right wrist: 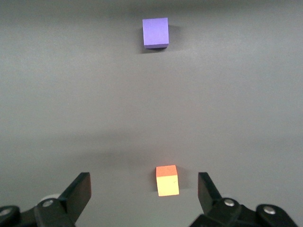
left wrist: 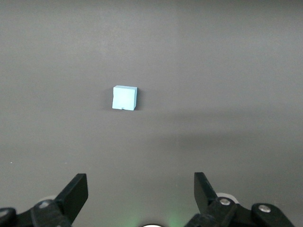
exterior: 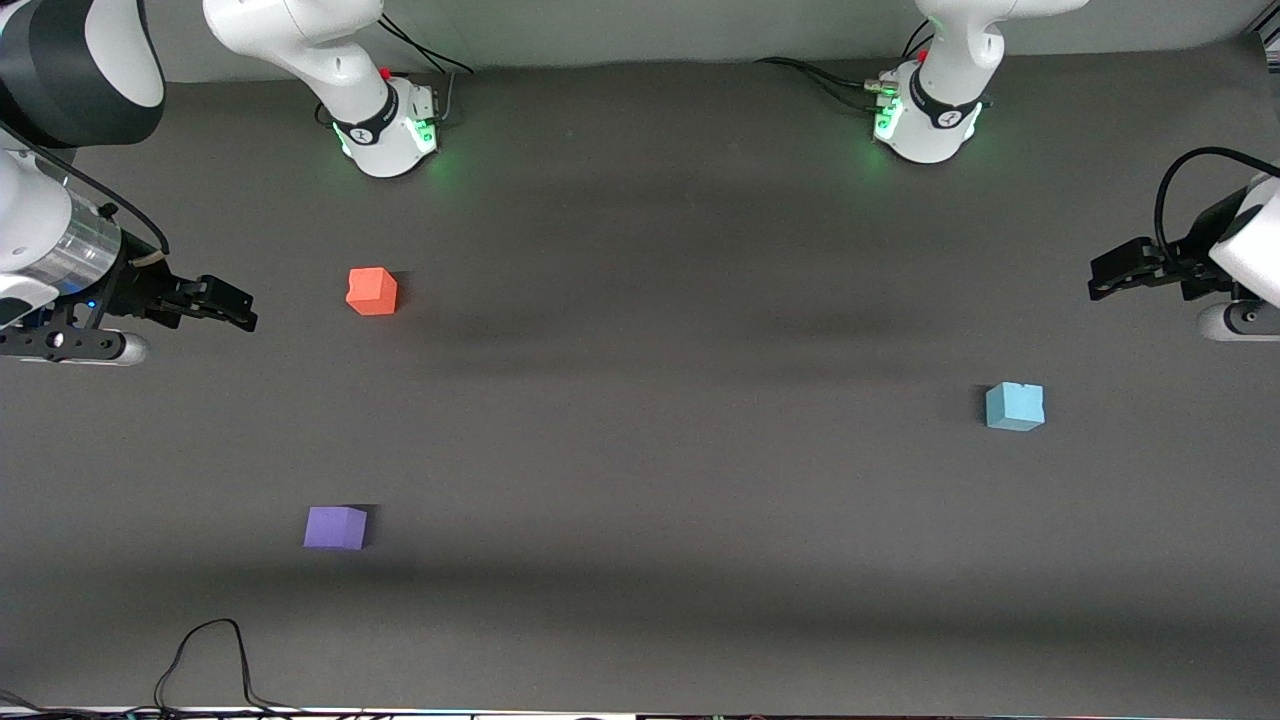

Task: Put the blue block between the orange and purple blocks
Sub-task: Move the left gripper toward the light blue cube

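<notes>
The light blue block (exterior: 1015, 406) sits on the dark table toward the left arm's end; it also shows in the left wrist view (left wrist: 125, 98). The orange block (exterior: 372, 291) and the purple block (exterior: 336, 527) sit toward the right arm's end, well apart, the purple one nearer the front camera. Both show in the right wrist view, orange (right wrist: 167, 180) and purple (right wrist: 155, 32). My left gripper (exterior: 1100, 283) (left wrist: 140, 189) is open and empty, up over the table's left-arm end, apart from the blue block. My right gripper (exterior: 238, 310) (right wrist: 144, 191) is open and empty, over the table beside the orange block.
The two arm bases (exterior: 385, 130) (exterior: 925, 120) stand along the back of the table with cables by them. A black cable (exterior: 215, 650) loops onto the table at its front edge, near the purple block. The table is one flat dark grey mat (exterior: 660, 450).
</notes>
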Tool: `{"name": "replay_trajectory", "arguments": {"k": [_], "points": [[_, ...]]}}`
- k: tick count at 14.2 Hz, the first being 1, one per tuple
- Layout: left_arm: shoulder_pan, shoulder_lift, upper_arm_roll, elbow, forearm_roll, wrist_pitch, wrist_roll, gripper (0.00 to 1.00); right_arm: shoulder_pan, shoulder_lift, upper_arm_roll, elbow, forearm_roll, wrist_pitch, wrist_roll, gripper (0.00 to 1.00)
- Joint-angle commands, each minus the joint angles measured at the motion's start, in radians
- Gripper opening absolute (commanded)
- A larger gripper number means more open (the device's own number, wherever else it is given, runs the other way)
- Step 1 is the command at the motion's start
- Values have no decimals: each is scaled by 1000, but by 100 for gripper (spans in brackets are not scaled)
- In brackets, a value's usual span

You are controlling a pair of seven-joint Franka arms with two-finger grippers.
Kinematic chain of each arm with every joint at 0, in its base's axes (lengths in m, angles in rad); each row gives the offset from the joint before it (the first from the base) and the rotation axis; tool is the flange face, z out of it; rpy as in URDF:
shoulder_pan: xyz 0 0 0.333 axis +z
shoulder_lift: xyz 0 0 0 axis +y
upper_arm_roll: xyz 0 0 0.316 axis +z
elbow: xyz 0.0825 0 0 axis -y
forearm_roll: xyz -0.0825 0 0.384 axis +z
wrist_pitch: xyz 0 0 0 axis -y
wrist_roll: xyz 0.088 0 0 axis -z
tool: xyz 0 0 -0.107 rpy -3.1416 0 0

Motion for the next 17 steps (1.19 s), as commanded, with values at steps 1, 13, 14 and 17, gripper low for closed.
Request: {"name": "replay_trajectory", "arguments": {"k": [1, 13, 14, 17], "points": [[-8, -22, 8, -15, -9, -10, 18, 100, 2, 12, -5, 23, 3, -16, -18, 100], [35, -54, 25, -65, 4, -11, 207, 100, 1, 13, -6, 19, 4, -14, -18, 100], [49, -92, 25, -122, 4, 9, 235, 100, 1, 13, -8, 19, 4, -13, -18, 100], [51, -219, 25, -319, 22, 114, 234, 100, 1, 12, -8, 16, 4, -8, -19, 100]]}}
